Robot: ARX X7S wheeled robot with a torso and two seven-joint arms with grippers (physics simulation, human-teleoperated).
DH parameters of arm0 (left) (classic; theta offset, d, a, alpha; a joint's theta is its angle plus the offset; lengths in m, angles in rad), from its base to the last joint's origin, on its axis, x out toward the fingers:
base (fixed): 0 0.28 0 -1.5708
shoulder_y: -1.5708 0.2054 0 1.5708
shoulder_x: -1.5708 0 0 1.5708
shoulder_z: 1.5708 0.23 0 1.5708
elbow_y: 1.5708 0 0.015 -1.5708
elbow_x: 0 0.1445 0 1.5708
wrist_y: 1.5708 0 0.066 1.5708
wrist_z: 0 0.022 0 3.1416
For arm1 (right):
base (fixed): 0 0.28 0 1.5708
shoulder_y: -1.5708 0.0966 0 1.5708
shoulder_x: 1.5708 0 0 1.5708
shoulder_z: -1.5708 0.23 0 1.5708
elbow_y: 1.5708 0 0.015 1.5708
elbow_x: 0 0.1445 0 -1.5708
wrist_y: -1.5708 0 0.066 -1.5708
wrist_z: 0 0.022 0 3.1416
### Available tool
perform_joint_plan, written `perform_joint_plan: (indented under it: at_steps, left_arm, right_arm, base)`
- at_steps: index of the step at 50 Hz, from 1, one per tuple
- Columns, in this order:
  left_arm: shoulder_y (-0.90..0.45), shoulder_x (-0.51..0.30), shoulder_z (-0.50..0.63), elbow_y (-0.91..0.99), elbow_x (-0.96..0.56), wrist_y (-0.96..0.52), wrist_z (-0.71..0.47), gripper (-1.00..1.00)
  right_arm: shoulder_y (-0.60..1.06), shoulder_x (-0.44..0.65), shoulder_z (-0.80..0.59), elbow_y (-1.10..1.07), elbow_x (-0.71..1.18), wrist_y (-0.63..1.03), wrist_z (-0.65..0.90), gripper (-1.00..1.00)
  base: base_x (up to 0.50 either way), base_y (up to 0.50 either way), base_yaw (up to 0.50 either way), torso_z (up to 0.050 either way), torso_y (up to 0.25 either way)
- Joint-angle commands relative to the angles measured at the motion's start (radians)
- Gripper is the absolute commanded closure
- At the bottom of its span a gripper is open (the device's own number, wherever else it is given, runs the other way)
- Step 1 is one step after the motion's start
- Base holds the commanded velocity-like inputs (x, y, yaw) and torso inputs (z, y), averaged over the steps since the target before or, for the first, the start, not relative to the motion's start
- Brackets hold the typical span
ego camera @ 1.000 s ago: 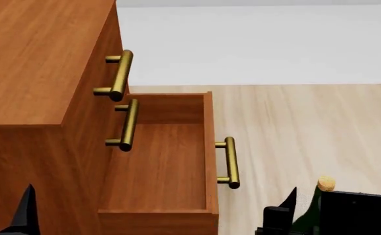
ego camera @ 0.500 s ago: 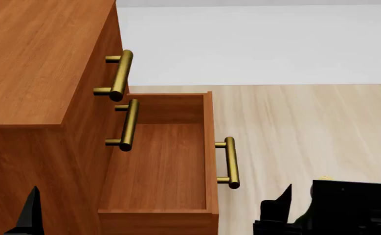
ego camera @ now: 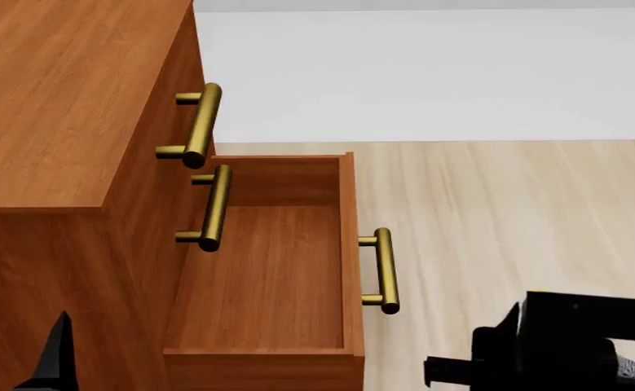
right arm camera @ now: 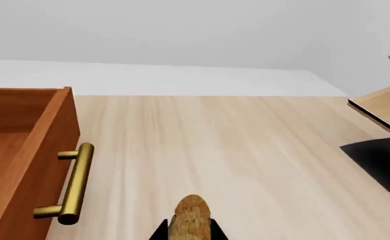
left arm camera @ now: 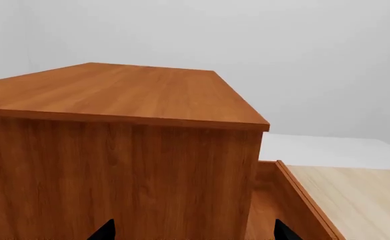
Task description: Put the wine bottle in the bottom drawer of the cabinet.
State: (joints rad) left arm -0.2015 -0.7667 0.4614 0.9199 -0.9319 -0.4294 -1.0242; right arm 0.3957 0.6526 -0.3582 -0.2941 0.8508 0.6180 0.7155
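The cabinet (ego camera: 56, 98) stands at the left, and my left wrist view shows its side (left arm camera: 114, 165). The bottom drawer (ego camera: 262, 277) is pulled out and open, with nothing in it, and its brass handle (ego camera: 385, 269) faces right. It also shows in the right wrist view (right arm camera: 21, 145). My right gripper (right arm camera: 189, 234) is shut on the wine bottle, and only the tan cork (right arm camera: 191, 215) shows between the fingers. It is to the right of the drawer front, over the floor. In the head view my black right arm (ego camera: 584, 342) hides the bottle. My left gripper (left arm camera: 193, 232) is open beside the cabinet's side.
Two upper drawer handles (ego camera: 200, 122) (ego camera: 213, 208) stick out over the open drawer's left part. A pale wood rack (right arm camera: 382, 107) on a black base (right arm camera: 382, 160) stands to the right. The floor (ego camera: 513, 212) is light wood.
My right arm has moved right and turned in the head view. The cork that showed above it a second ago is now hidden behind it. My left fingertip has shifted slightly right and lower.
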Motion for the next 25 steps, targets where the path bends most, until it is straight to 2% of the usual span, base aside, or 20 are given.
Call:
perform_joint_plan:
  at_steps: [1, 9, 14, 25]
  left_arm:
    - [-0.015, -0.002, 0.011, 0.005, 0.010, -0.020, -0.012, -1.00]
    - [-0.003, -0.005, 0.002, 0.004, 0.006, -0.004, -0.016, -1.00]
    - [0.000, -0.010, -0.002, 0.002, 0.004, 0.003, -0.014, -1.00]
    - [-0.010, -0.010, 0.001, 0.012, -0.010, -0.005, -0.025, -1.00]
  right_arm:
    - [0.014, 0.007, -0.002, 0.006, 0.006, 0.027, 0.006, 1.00]
    - [0.051, 0.047, 0.032, -0.084, 0.067, 0.083, 0.040, 1.00]
    - [0.109, 0.064, 0.048, -0.155, 0.108, 0.149, 0.100, 1.00]
    - [0.235, 0.079, 0.065, -0.234, 0.245, 0.264, 0.126, 1.00]
  base:
    - [0.00, 0.00, 0.00, 0.000, 0.000]
    - [0.00, 0.00, 0.00, 0.000, 0.000]
    - [0.00, 0.00, 0.00, 0.000, 0.000]
    - [0.00, 0.00, 0.00, 0.000, 0.001]
